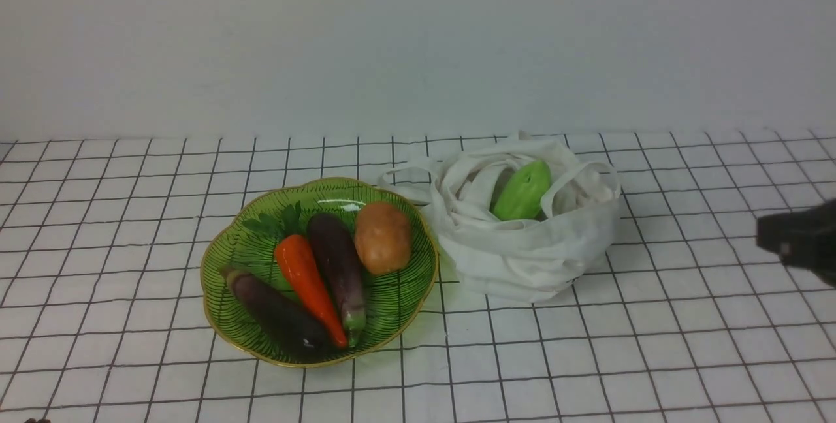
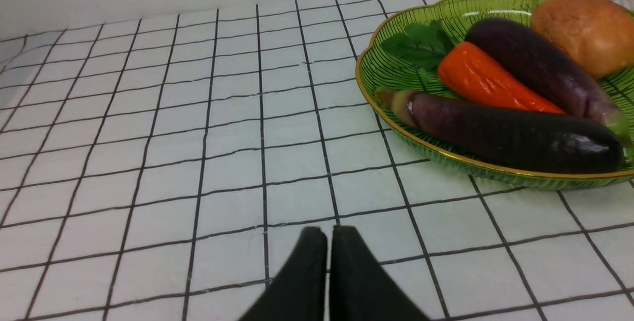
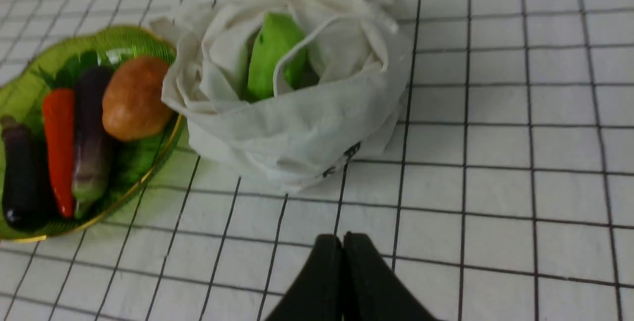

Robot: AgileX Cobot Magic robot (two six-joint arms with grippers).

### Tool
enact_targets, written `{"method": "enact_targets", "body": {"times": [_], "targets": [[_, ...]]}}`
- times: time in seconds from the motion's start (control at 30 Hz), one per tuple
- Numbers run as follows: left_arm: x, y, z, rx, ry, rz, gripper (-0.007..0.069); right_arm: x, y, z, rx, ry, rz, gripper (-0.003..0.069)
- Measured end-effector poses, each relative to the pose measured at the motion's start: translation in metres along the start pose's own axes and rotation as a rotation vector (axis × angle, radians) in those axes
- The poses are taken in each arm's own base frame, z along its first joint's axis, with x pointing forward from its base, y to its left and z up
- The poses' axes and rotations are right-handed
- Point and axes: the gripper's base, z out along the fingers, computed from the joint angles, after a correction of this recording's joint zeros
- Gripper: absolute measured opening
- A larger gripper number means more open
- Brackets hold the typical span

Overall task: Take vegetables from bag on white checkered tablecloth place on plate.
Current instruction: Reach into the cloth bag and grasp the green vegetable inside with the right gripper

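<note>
The light green vegetable (image 1: 522,190) lies inside the open white cloth bag (image 1: 522,260) on the checkered tablecloth (image 1: 653,344); it also shows in the right wrist view (image 3: 270,53), partly crossed by a strap. The green gold-rimmed plate (image 1: 392,309) sits left of the bag and touches it. My right gripper (image 3: 342,241) is shut and empty, over the cloth, apart from the bag (image 3: 297,128); it shows at the front view's right edge (image 1: 767,235). My left gripper (image 2: 329,234) is shut and empty, over the cloth, apart from the plate (image 2: 396,71).
The plate holds two dark purple eggplants (image 1: 277,309) (image 1: 337,260), an orange carrot (image 1: 307,282), a brown potato (image 1: 383,237) and green leaves (image 1: 277,222). A plain wall (image 1: 418,38) stands behind the table.
</note>
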Motion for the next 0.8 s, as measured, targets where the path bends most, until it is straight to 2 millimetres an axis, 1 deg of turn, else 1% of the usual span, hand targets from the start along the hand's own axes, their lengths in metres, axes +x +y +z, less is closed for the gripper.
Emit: {"method": "enact_targets", "body": {"times": [0.1, 0.13, 0.2, 0.33, 0.37, 0.47, 0.53, 0.57, 0.63, 0.7, 0.73, 0.77, 0.8], "targets": [[0.0, 0.0, 0.0, 0.0, 0.0, 0.0, -0.0008, -0.027, 0.006, 0.029, -0.058, 0.094, -0.048, -0.0011], [0.0, 0.0, 0.0, 0.0, 0.0, 0.0, -0.0008, -0.032, 0.009, 0.035, -0.067, 0.104, -0.064, -0.0011], [0.0, 0.0, 0.0, 0.0, 0.0, 0.0, -0.0008, -0.047, 0.022, 0.056, -0.098, 0.121, -0.118, -0.0011], [0.0, 0.0, 0.0, 0.0, 0.0, 0.0, -0.0008, -0.067, 0.041, 0.091, -0.112, 0.124, -0.166, -0.0008], [0.0, 0.0, 0.0, 0.0, 0.0, 0.0, -0.0008, -0.073, 0.045, 0.104, -0.104, 0.122, -0.186, -0.0006], [0.0, 0.0, 0.0, 0.0, 0.0, 0.0, -0.0008, -0.081, 0.046, 0.128, -0.088, 0.135, -0.216, 0.0008], [0.0, 0.0, 0.0, 0.0, 0.0, 0.0, -0.0008, -0.085, 0.045, 0.136, -0.084, 0.134, -0.221, 0.002], [0.0, 0.0, 0.0, 0.0, 0.0, 0.0, -0.0008, -0.089, 0.044, 0.148, -0.078, 0.139, -0.222, 0.0044], [0.0, 0.0, 0.0, 0.0, 0.0, 0.0, -0.0008, -0.093, 0.043, 0.161, -0.076, 0.141, -0.224, 0.0089], [0.0, 0.0, 0.0, 0.0, 0.0, 0.0, -0.0008, -0.098, 0.042, 0.172, -0.073, 0.132, -0.223, 0.015], [0.0, 0.0, 0.0, 0.0, 0.0, 0.0, -0.0008, -0.101, 0.042, 0.179, -0.069, 0.121, -0.222, 0.0195], [0.0, 0.0, 0.0, 0.0, 0.0, 0.0, -0.0008, -0.101, 0.041, 0.18, -0.068, 0.121, -0.222, 0.0204], [0.0, 0.0, 0.0, 0.0, 0.0, 0.0, -0.0008, -0.102, 0.041, 0.184, -0.067, 0.117, -0.223, 0.0236]]}}
